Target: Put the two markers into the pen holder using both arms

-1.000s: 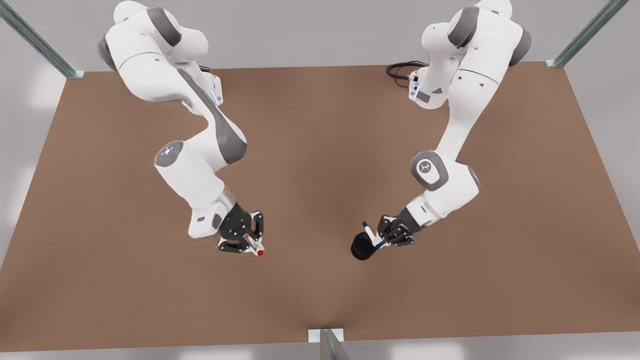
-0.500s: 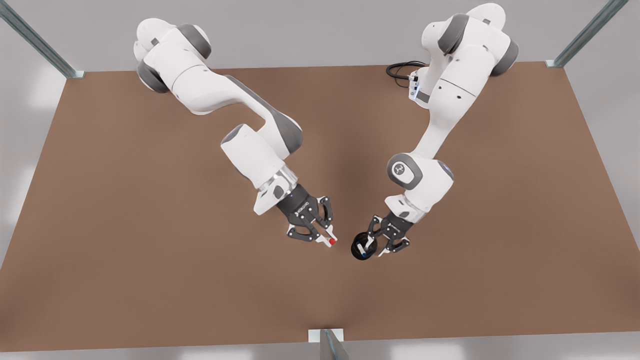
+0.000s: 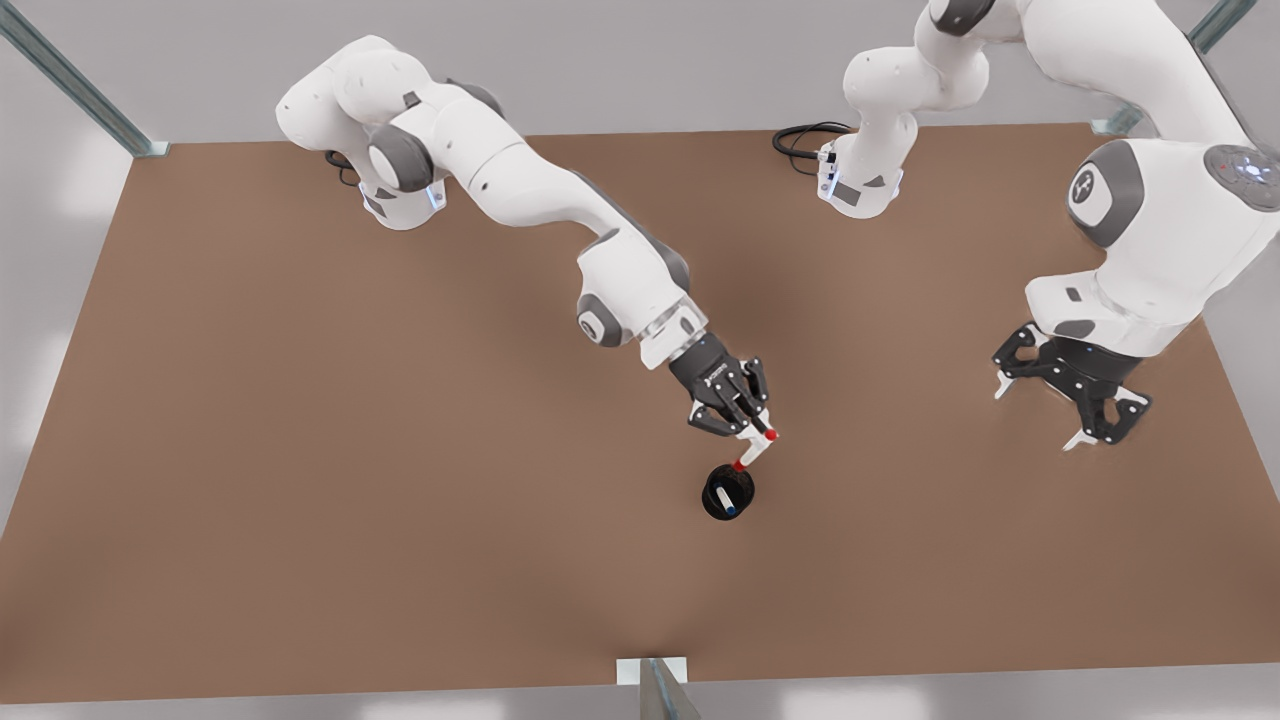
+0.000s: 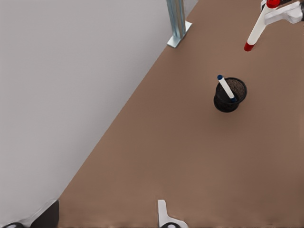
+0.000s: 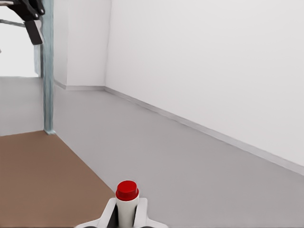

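Withdrawn, left hand (image 3: 1068, 402) gapes empty; one blue marker (image 3: 726, 501) in holder (image 3: 727, 493); right hand (image 3: 757, 432) grips one red marker (image 3: 752, 452).

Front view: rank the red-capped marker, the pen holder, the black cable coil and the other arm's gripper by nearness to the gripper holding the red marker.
1. Red-capped marker, clamped in that right gripper.
2. Pen holder, just below it, blue-capped marker inside.
3. Left gripper, open, waiting at the front view's right.
4. Black cable coil, at the table's far edge.
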